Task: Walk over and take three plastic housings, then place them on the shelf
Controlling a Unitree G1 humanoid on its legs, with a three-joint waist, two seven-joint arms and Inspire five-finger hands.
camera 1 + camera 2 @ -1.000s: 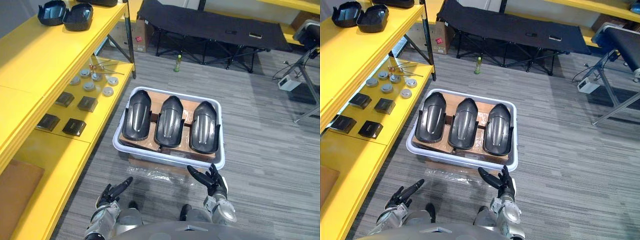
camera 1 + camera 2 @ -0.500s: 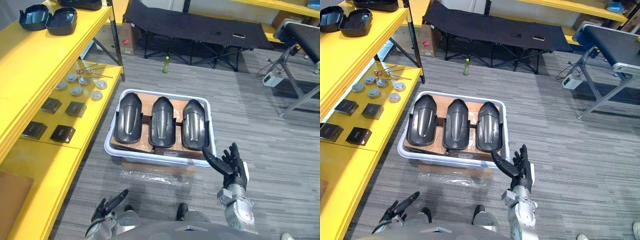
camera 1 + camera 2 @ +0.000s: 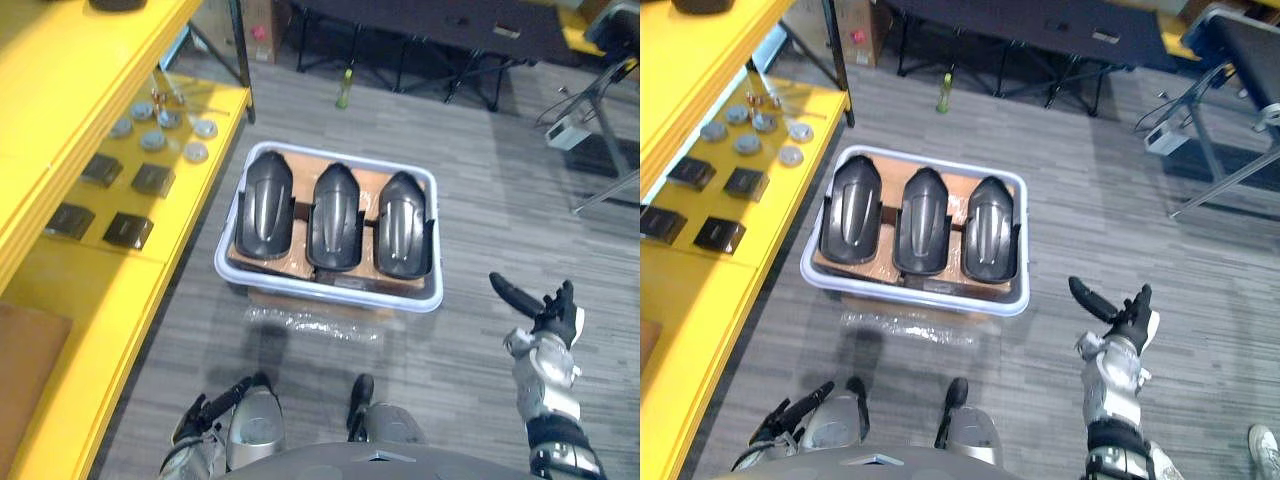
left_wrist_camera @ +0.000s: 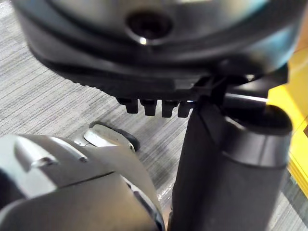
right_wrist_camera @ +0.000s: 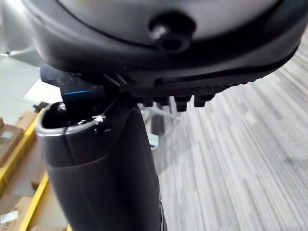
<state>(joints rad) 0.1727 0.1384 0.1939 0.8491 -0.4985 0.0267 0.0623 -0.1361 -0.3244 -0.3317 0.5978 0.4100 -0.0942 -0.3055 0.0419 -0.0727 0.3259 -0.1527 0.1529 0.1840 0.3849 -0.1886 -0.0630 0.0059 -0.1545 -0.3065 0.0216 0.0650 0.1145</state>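
Observation:
Three dark plastic housings lie side by side in a white bin (image 3: 232, 285) on the floor: the left housing (image 3: 267, 203), the middle housing (image 3: 335, 215) and the right housing (image 3: 403, 222). They rest on brown cardboard inside the bin. My right hand (image 3: 548, 312) is raised to the right of the bin, open, fingers straight, holding nothing. My left hand (image 3: 205, 410) hangs low at the bottom left, near the yellow shelf (image 3: 60, 120), fingers relaxed and empty.
The yellow shelf's lower level (image 3: 190, 190) carries round metal discs (image 3: 158, 140) and dark square parts (image 3: 125, 230). A clear plastic sheet (image 3: 310, 325) lies in front of the bin. A black folding cot (image 3: 1040, 25) and a green bottle (image 3: 345, 88) stand beyond it.
My right hand has swung out to the right, away from the bin's near corner. The camera view has shifted and tipped down. The housings stay in the bin.

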